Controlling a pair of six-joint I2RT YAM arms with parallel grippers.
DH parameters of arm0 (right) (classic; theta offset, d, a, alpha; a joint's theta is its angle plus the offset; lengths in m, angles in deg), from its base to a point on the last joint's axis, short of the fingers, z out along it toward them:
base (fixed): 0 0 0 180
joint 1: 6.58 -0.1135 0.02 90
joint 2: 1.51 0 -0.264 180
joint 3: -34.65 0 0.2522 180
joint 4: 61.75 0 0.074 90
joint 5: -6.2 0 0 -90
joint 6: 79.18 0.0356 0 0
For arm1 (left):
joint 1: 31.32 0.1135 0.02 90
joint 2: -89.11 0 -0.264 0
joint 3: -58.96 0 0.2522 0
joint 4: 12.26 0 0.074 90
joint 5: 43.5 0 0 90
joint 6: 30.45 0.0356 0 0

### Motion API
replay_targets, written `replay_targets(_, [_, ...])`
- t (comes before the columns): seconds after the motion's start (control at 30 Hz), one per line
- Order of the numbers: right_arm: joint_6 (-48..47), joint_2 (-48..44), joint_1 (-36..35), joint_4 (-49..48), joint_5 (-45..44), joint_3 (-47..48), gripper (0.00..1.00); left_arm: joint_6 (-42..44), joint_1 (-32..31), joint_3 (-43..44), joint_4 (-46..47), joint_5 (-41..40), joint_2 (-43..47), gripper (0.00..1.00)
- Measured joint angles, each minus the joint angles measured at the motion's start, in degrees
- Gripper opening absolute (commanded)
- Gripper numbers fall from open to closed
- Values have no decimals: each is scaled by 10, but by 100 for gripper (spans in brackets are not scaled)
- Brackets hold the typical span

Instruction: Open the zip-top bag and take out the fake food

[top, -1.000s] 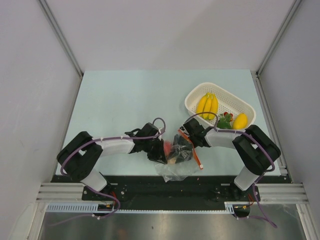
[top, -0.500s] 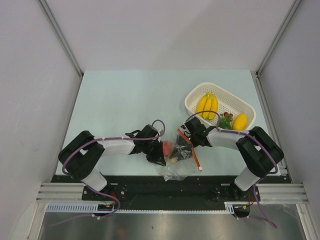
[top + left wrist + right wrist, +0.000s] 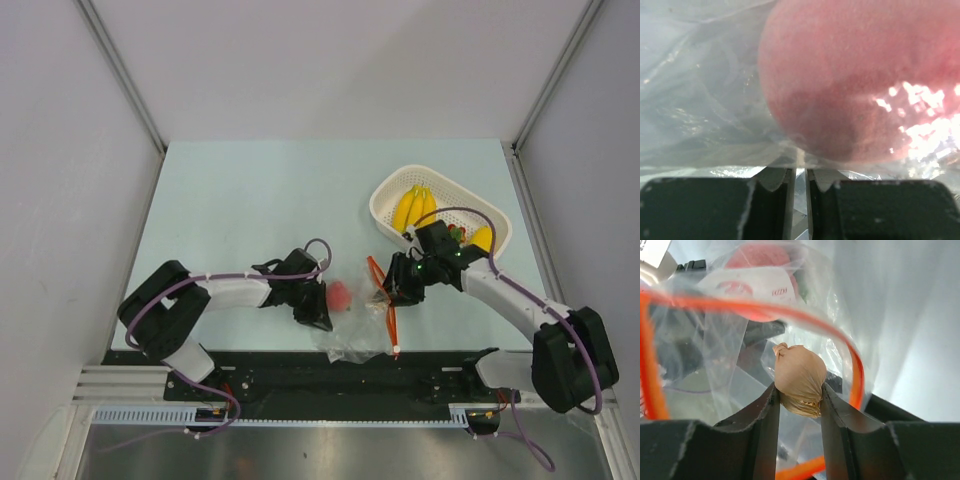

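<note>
Pale blue table [image 3: 240, 200], white walls [image 3: 330, 60] around. The right gripper [image 3: 799, 388] clamps a tan egg-like piece [image 3: 799, 376] at the zip-top bag [image 3: 355, 335], framed by its red zip strip [image 3: 856, 365]. The left gripper [image 3: 799, 176], nearly closed, pinches the bag's film, with the red piece [image 3: 860, 80] just beyond. A white label [image 3: 755, 287] carries red print, unreadable. Behind the right arm, a white basket [image 3: 470, 205] holds bananas [image 3: 412, 207].

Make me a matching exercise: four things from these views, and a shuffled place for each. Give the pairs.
1 banana bunch
2 tan piece
3 zip-top bag
4 red piece

A pinched by the left fingers
B in the white basket
C between the right fingers
D behind clear plastic, just past the left fingers

Pairs: 1-B, 2-C, 3-A, 4-D
</note>
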Motion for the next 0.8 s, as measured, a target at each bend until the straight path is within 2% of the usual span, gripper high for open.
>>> replay_targets(0.2, [-32,-81,77,78,4,1,28,5,2,14,-14,-7,-7,17])
replay_targets(0.33, [-65,-106,174,128,4,28,28,20,3,23,-40,-24,2,19])
replay_targets(0.53, [-94,-37,286,143,-9,123,31,55,3,52,-101,-40,39,22])
replay_targets(0.73, [-95,49,348,118,-50,191,36,92,7,88,-143,-60,97,25])
replay_targets(0.77, [-95,67,356,111,-59,200,38,96,10,90,-147,-60,107,27])
replay_targets(0.8, [-94,89,362,105,-67,212,40,99,13,90,-152,-59,114,34])
